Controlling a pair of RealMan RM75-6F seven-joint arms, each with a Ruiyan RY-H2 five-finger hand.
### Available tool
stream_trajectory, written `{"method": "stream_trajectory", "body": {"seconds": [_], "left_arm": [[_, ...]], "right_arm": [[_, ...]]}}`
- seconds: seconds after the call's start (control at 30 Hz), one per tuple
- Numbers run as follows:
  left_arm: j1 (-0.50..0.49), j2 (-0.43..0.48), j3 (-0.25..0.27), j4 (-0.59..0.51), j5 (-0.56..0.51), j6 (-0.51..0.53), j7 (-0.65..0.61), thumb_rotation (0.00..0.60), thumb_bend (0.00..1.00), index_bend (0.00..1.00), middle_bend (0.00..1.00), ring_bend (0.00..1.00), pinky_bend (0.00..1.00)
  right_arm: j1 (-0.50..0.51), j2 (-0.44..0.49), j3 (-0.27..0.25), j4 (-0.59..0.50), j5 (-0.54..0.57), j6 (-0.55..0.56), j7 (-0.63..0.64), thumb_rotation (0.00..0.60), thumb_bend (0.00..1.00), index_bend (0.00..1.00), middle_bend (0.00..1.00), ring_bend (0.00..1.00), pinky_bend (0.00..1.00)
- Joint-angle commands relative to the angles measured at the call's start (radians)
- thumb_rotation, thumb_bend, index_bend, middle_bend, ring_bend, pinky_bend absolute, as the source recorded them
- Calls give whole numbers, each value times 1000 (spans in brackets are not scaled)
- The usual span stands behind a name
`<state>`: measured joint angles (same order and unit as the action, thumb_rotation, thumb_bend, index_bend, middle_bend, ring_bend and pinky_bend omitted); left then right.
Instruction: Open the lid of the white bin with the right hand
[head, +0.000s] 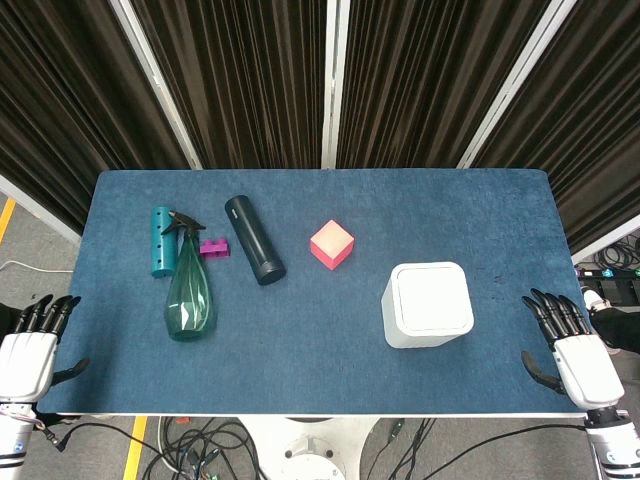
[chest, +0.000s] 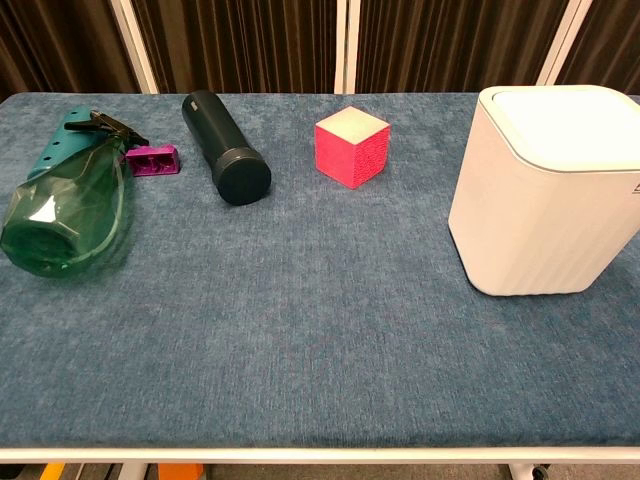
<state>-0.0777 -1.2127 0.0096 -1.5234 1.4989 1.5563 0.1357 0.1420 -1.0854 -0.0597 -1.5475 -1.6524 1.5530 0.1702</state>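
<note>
Blue table — right hand spread beside lidded white bin.

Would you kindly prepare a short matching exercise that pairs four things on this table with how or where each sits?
Things:
1. white bin
2. green spray bottle
3. pink cube
4. right robot hand

States:
a. lying on its side at the table's left
b. open, beside the table's right edge
c. upright, lid closed
d. standing between the dark cylinder bottle and the bin

Pairs: 1-c, 2-a, 3-d, 4-b
</note>
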Motion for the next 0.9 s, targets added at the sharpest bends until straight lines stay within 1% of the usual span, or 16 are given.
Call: {"method": "stream_trajectory", "body": {"seconds": [0.03,0.27,0.6,0.7,0.8,0.9], "left_arm": [[-1,-1,-5,0,-3,-6,-1,600,96,133,140,91,165],[2,-2,-14,-4,3,-4,-5,600,97,133,140,91,165],[6,-8,-22,-4,11,-4,-29,600,96,133,141,91,165],[6,-6,-26,-4,8,-7,-41,600,96,133,141,91,165],[3,-6,-31,0,10,-10,-57,600,95,133,140,91,165],[2,-8,-33,8,14,-11,-64,600,93,133,140,91,165]], "right_arm": [[-1,1,4,-4,2,-6,-4,600,312,0,30,0,0],[-10,8,10,-9,2,-8,-1,600,312,0,31,0,0],[-15,27,12,-16,-28,-3,34,600,312,0,35,0,0],[-2,46,7,-40,-60,-9,51,600,312,0,43,0,0],[31,84,0,-82,-120,-32,63,600,311,2,79,0,0],[83,121,6,-138,-167,-85,36,600,306,42,112,0,0]]}}
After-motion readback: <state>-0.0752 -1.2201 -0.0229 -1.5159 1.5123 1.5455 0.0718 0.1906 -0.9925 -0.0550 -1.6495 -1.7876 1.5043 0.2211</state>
